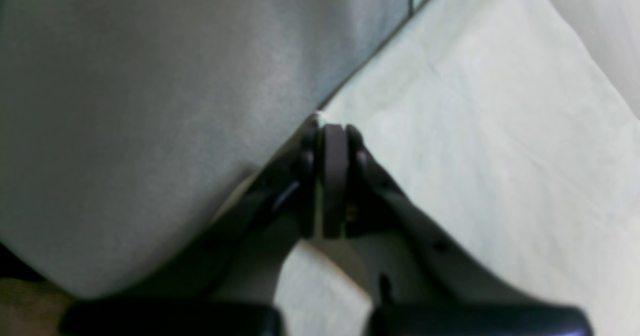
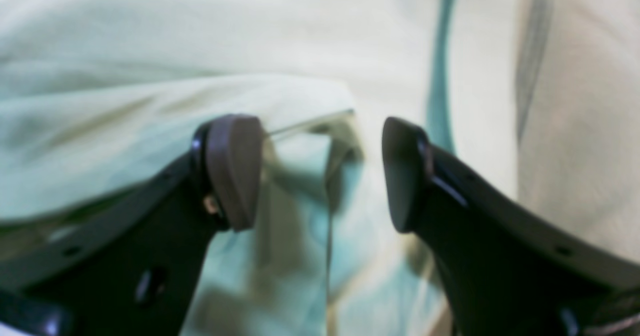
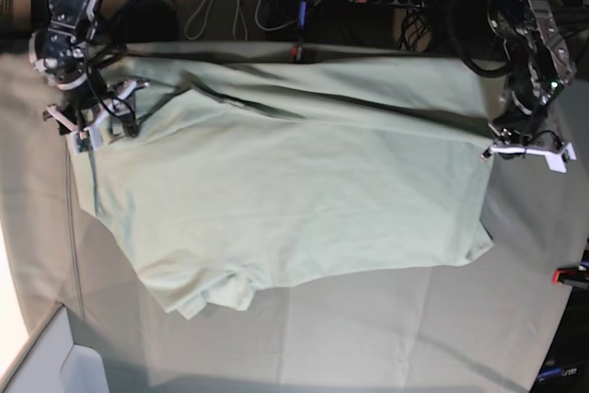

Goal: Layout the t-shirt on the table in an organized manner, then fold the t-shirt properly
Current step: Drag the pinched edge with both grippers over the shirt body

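Left wrist view: the left end effector (image 1: 332, 126) is clenched on a hem corner of the t-shirt (image 1: 480, 126), which extends away to its right over the table (image 1: 150, 101); focus is soft.

Right wrist view: the right end effector (image 2: 322, 171) stands released, blurred cloth lying between its jaws.

Base view: the t-shirt spreads lengthwise between both arms; collar and placket are indistinct.

The right hand (image 2: 322, 171), fingers spread wide, hovers over the rumpled t-shirt (image 2: 150, 76).

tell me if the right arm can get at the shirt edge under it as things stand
Probably yes: the right claw is open and sits right over the t-shirt at its edge, with only fabric showing between its fingers and nothing blocking.
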{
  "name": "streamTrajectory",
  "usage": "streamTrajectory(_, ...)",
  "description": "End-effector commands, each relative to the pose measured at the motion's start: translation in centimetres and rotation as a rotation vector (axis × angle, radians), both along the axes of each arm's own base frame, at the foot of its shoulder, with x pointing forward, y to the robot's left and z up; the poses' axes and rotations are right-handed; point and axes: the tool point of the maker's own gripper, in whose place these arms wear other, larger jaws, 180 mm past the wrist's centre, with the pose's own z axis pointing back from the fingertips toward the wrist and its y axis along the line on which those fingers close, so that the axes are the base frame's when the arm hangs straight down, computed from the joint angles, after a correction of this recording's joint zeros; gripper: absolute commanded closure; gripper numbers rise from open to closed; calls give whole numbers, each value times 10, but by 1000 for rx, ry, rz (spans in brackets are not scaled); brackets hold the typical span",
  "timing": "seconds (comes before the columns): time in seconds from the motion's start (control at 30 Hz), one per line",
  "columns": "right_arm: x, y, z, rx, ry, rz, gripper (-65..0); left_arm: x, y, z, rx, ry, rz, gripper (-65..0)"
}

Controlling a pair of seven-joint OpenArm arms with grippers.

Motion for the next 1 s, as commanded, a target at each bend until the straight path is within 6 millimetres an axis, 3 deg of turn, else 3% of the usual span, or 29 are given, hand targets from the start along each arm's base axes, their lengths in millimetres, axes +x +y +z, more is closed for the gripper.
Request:
streamTrajectory(0.0,6,-6,9,-7,-37,2,-380,8,7,12,27,-39,1,0)
streamTrajectory(0.3,12,-6,9,0,-43,1,-359,8,6,12,26,-39,0,0)
streamTrajectory(0.53,13,-4,9,4,-43,0,-179,8,6,12,26,-39,0,0)
streamTrajectory(0.7,13,-3,8,6,-43,2,-10,9,6,12,26,-41,0,0)
streamTrajectory(0.97,33,-6,31,-17,-111,6,0,9,6,12,26,-41,2,0)
